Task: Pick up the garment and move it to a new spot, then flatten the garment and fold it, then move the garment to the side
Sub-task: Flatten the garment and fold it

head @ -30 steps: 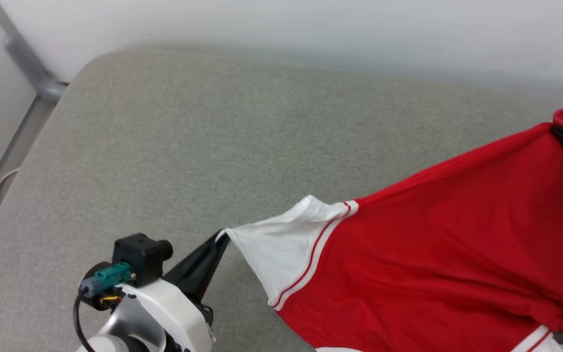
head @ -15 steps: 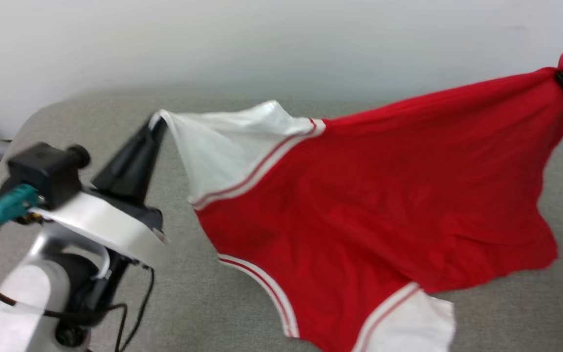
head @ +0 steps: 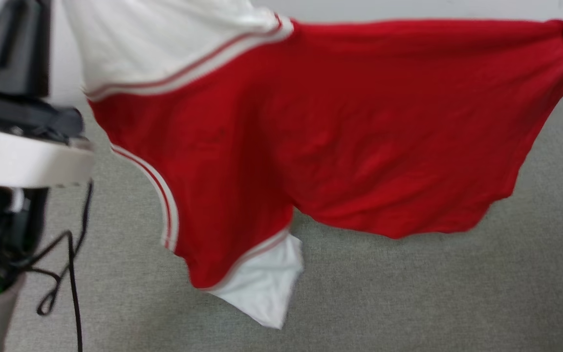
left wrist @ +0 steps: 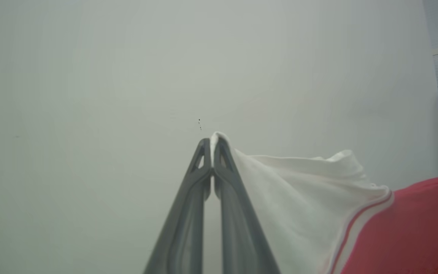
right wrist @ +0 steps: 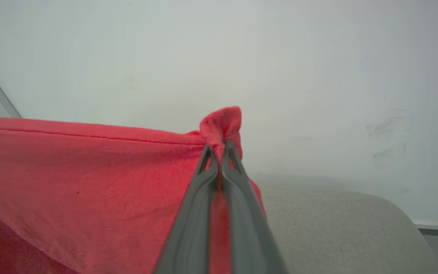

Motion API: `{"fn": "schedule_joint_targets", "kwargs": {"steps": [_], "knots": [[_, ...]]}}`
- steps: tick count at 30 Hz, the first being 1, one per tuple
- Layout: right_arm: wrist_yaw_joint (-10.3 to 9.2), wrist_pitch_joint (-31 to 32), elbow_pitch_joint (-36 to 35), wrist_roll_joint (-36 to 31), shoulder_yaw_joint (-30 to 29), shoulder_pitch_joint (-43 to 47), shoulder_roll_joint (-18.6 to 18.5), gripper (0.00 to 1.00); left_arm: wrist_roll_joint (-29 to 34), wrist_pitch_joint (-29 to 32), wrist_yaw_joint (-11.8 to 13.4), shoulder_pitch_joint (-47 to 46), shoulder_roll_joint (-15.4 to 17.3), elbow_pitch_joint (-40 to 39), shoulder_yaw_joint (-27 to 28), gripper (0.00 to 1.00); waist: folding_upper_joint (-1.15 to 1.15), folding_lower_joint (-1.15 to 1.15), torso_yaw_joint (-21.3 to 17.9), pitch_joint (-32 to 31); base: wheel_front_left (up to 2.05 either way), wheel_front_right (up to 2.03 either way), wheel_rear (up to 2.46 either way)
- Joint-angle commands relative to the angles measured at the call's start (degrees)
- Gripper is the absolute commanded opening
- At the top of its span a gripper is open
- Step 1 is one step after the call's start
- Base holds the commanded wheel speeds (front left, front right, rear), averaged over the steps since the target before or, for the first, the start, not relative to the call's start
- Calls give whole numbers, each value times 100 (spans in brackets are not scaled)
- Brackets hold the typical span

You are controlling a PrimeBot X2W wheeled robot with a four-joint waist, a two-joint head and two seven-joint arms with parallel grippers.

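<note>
Garment (head: 359, 122) hung in the air across the upper half of the head view, stretched almost level between the two grippers, with the grey cushion (head: 408, 293) showing below it. Its red body filled the middle of the frame, blurred along the hem. One white sleeve (head: 164, 44) with red-and-white striped trim sat at the upper left. The other sleeve (head: 267, 288) dangled at the lower middle as the lowest part of the garment (whether its tip brushed the cushion could not be told).

The left gripper (left wrist: 213, 142) had its two dark fingers pressed together on the edge of the upper sleeve. A small fold of white poked out past the tips at the centre of the left wrist view, against a pale wall (left wrist: 89, 76). The right gripper (right wrist: 222, 146) was likewise clamped tight on a bunched corner of the red cloth, and a knob of fabric stood above its tips at the centre of the right wrist view. In the head view that corner sat at the upper right edge. A black cable (head: 71, 274) looped down at the lower left of the head view.
</note>
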Motion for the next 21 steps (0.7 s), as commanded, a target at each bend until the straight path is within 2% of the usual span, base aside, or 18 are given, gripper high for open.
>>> {"fn": "schedule_joint_targets", "kwargs": {"steps": [1, 4, 8, 14, 19, 21], "knots": [[-5, 19, -153, -50, -105, -93, 104, 0, 104, -42, 53, -257, 63, -66, 107, 0, 0, 0, -83, 182, 0, 0, 0], [-5, 45, -402, -125, -279, -279, 299, 0, 219, 18, 26, -723, 229, -44, 233, 0, 0, 0, -132, 424, 0, 0, 0], [-5, 4, -581, -309, -435, -628, 446, 0, 293, 75, -171, -1449, 428, 167, 308, 0, 0, 0, -167, 789, 0, 0, 0], [-7, -142, -494, -587, -587, -1423, 599, 0, 336, 162, -738, -2750, 789, 928, 228, 0, 0, 0, -177, 1467, 0, 0, 0], [-8, -354, -229, -848, -577, -2216, 482, 0, 476, 106, -1271, -3963, 988, 1763, 27, 0, 0, 0, -162, 2177, 0, 0, 0], [-8, -411, -137, -921, -554, -2385, 463, 0, 530, 119, -1368, -4186, 1033, 1943, -34, 0, 0, 0, -170, 2311, 0, 0, 0]]}}
